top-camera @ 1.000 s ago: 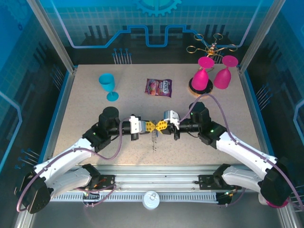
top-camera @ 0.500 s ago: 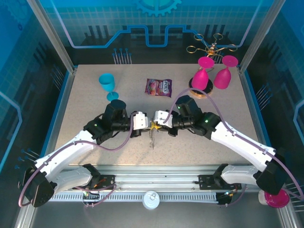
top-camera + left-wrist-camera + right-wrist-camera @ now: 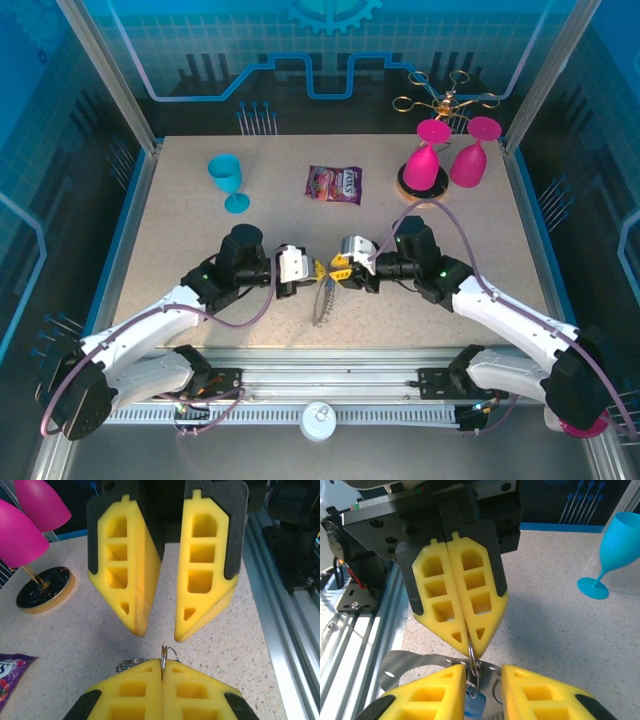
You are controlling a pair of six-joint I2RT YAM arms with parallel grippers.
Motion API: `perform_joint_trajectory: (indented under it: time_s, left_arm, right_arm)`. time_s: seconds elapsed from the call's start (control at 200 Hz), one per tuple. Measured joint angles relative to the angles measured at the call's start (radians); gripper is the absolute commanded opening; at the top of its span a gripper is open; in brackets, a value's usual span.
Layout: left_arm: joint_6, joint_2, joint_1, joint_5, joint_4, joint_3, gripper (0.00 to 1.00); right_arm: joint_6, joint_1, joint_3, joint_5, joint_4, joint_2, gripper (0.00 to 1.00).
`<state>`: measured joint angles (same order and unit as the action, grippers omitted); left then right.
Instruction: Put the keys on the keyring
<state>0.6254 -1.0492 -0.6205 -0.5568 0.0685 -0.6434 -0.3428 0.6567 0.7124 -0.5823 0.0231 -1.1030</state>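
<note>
Left gripper (image 3: 162,669) is shown clenched on the keyring (image 3: 322,300): a metal ring is pinched at the fingertips and the chain trails below. Right gripper (image 3: 161,631) is set facing it, jaws parted, nothing grasped. Farther back are seen a blue goblet (image 3: 230,180), a candy packet (image 3: 334,184) and two pink goblets (image 3: 427,160).

I can read no word, number or brand here. The purple packet (image 3: 334,184) carries pale lettering on its front, but from the top camera it is too small to make out. The left wrist camera catches one corner of that packet (image 3: 10,677), with part of a white letter cut off. The gear emblem (image 3: 332,12) on the back wall is a bare symbol.
</note>
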Motion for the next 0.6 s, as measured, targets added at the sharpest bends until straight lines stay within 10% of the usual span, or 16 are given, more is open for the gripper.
perform_joint_trajectory:
  time_s: [0.215, 0.455, 0.515, 0.6]
  left_arm:
    - [-0.045, 0.015, 0.0, -0.023, 0.061, 0.004, 0.0]
    - [-0.097, 0.026, 0.002, -0.043, 0.097, 0.007, 0.0]
    - [-0.104, 0.029, 0.002, -0.042, 0.095, 0.007, 0.24]
    - [-0.102, 0.033, 0.002, -0.021, 0.093, 0.007, 0.28]
  right_arm:
    - [0.035, -0.003, -0.034, -0.034, 0.081, 0.0, 0.26]
    - [0.055, -0.006, -0.034, -0.058, 0.121, 0.0, 0.0]
    - [0.055, -0.008, -0.033, -0.061, 0.119, 0.0, 0.0]
    - [0.041, -0.007, -0.014, -0.075, 0.071, -0.001, 0.0]
